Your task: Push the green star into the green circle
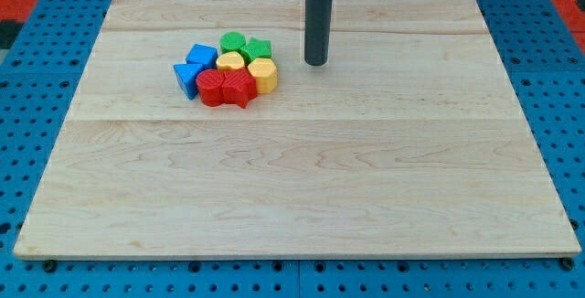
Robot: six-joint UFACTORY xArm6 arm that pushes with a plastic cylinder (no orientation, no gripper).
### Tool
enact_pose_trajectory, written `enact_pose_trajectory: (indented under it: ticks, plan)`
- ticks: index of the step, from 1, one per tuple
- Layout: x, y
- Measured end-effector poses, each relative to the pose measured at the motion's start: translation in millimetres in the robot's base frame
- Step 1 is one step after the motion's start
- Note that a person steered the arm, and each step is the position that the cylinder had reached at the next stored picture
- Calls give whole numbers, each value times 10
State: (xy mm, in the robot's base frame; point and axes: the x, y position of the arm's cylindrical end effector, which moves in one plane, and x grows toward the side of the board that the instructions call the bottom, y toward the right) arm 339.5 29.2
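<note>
The green star (258, 48) lies in a tight cluster of blocks in the upper left part of the wooden board (292, 179). The green circle (233, 42) sits just to the star's left, touching it. My tip (315, 61) stands on the board to the right of the star, a short gap away and touching no block. The rod rises straight up out of the view's top.
The cluster also holds two yellow blocks (263, 74) (229, 62), two red blocks (239, 89) (211, 88) and two blue blocks (201, 58) (186, 79), packed below and left of the green ones. A blue pegboard (37, 88) surrounds the board.
</note>
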Motion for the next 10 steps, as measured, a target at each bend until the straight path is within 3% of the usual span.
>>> enact_pose_trajectory:
  ticks: [2,5,6,10]
  plan:
    - [136,-27]
    - [89,-701]
    - [-122,-701]
    - [-714,-1664]
